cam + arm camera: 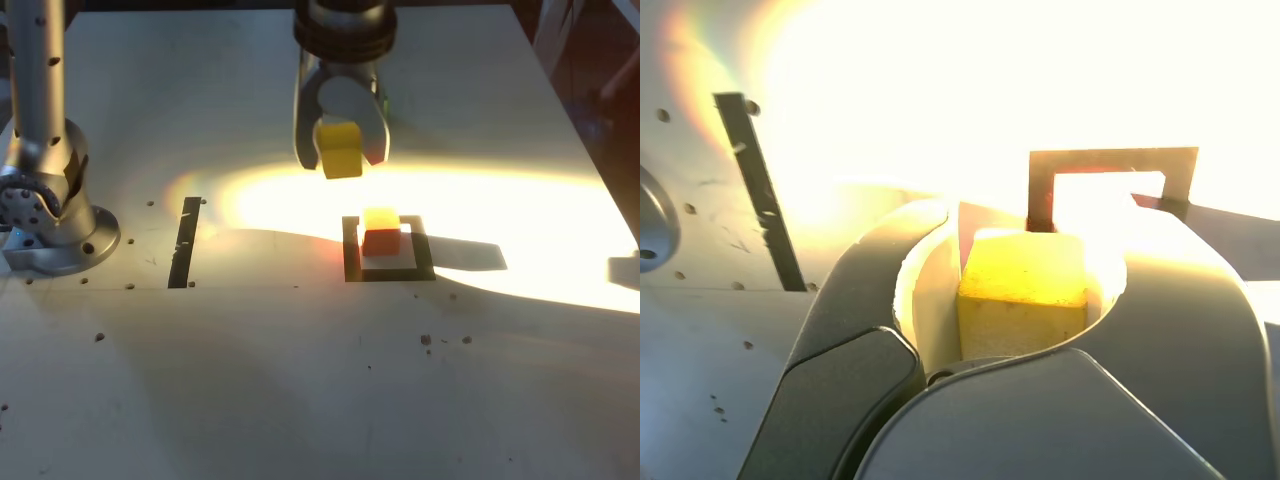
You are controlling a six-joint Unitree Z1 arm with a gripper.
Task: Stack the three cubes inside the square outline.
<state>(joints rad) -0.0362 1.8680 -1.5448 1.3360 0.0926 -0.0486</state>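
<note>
Yellow cube held between claw's narrowed tips, above table; red-orange cube inside tape square.

You can read no text, label, brand, number or sign in either view, though the glare may well be hiding some faint marking from you.
</note>
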